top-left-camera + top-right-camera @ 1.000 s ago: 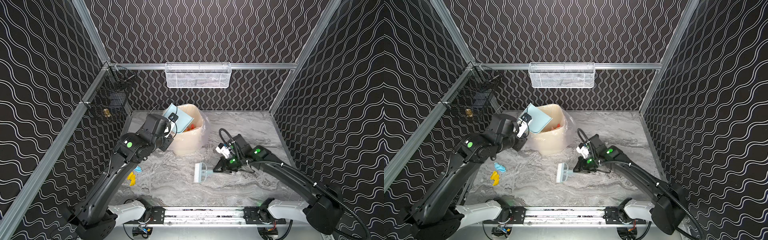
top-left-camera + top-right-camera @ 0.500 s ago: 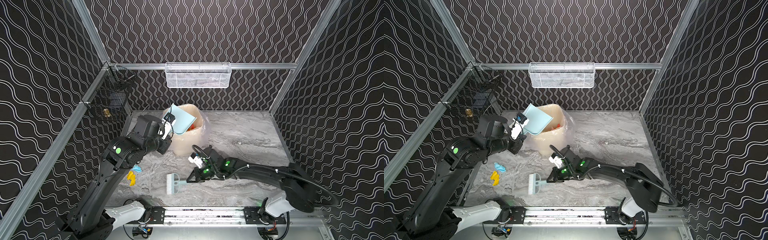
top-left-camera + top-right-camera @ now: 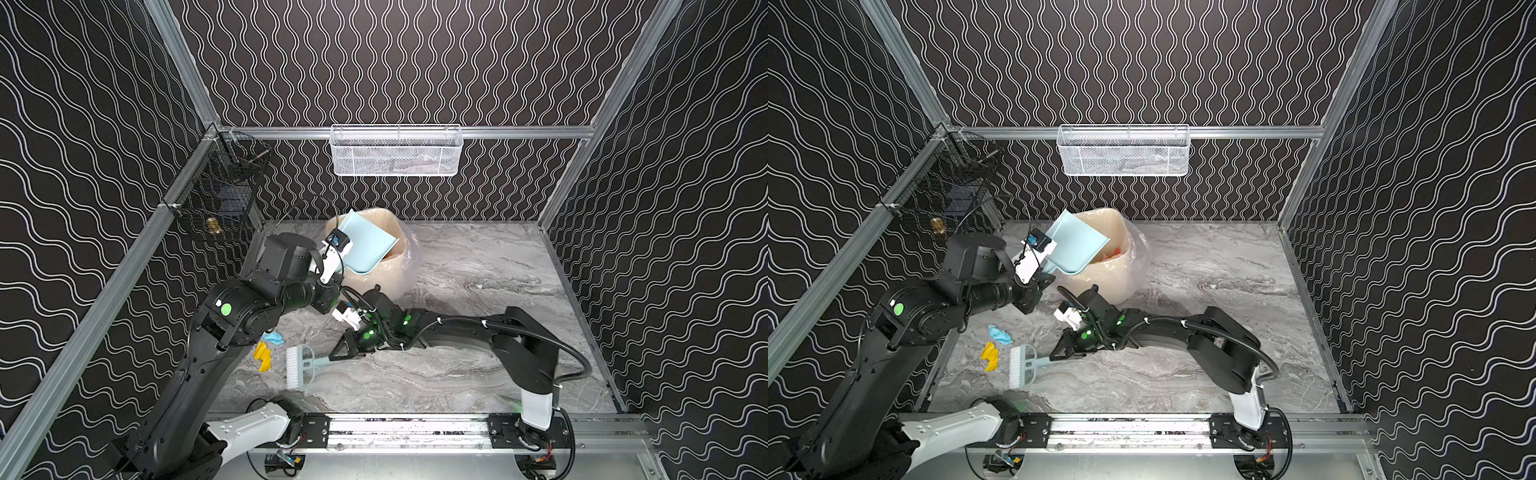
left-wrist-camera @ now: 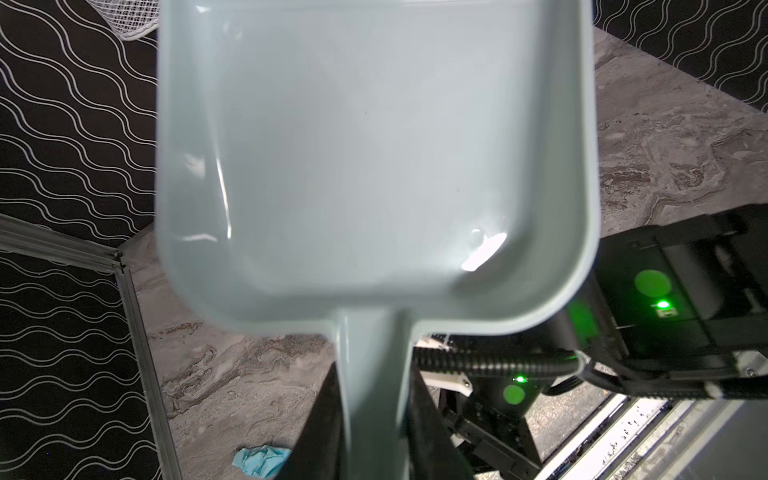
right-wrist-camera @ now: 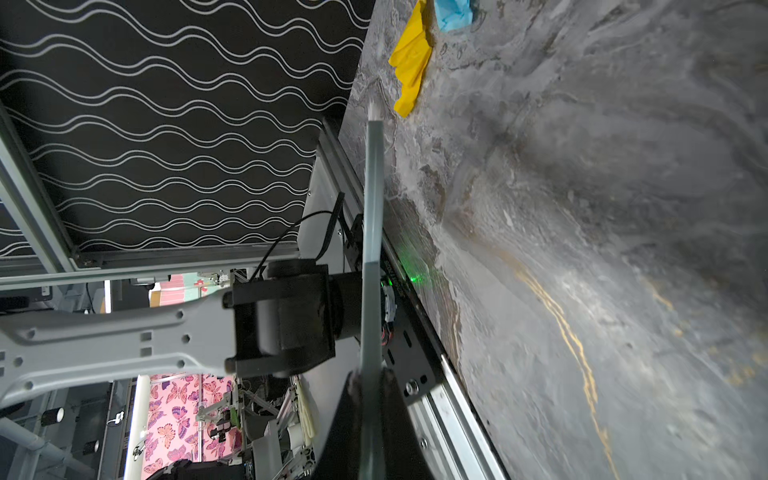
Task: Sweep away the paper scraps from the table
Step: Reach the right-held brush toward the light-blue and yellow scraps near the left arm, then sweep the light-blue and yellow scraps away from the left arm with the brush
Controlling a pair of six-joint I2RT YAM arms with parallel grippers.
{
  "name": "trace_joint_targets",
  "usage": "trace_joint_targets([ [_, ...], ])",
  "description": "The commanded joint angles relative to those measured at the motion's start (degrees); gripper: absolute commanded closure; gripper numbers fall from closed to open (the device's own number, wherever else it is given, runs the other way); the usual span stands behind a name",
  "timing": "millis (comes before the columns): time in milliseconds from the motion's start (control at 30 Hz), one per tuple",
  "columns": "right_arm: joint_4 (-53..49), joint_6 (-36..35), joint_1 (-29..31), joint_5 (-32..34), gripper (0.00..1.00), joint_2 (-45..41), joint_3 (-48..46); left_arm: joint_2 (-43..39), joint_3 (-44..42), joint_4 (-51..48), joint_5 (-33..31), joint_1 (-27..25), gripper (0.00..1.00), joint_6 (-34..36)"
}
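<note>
Two paper scraps: a yellow scrap (image 3: 262, 356) and a light blue scrap (image 3: 274, 337) lay just beside each other on the counter (image 3: 457, 291), at the lower left of both top views, near the left rail.
Left tool: my left tool (image 4: 374, 436) was clamped on the handle of the dustpan (image 4: 374, 145).
Dustpan: I held it raised and tilted at the mouth of the bin (image 3: 386, 278), just above the middle of the frame.
Right tool: my right tool (image 3: 338, 353) was clamped on the handle of the brush (image 3: 299, 365), reaching across into the left half of the frame.
Brush: its white bristles faced the yellow scrap from just beside it; I could not tell whether they touched.
Bin: orange-red bits (image 3: 1113, 253) showed inside, past the dustpan's edge.
</note>
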Motion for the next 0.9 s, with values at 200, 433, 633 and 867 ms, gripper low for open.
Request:
trace_joint_targets([
  [200,8.9,6.2,0.0,-0.2,1.00,11.5,12.6,0.1,-0.3,-1.0,1.1,0.0,0.95,-0.6],
  [433,15.9,12.4,0.0,-0.1,1.00,19.5,19.9,1.5,0.6,-1.6,1.5,0.1,0.95,0.0],
  [633,19.5,17.3,0.1,0.2,1.00,25.8,26.6,2.7,1.3,-2.2,1.9,0.1,0.95,-0.2],
  [867,18.6,21.1,0.0,1.5,1.00,29.8,29.9,3.4,1.9,-3.2,1.7,0.1,0.95,-0.7],
])
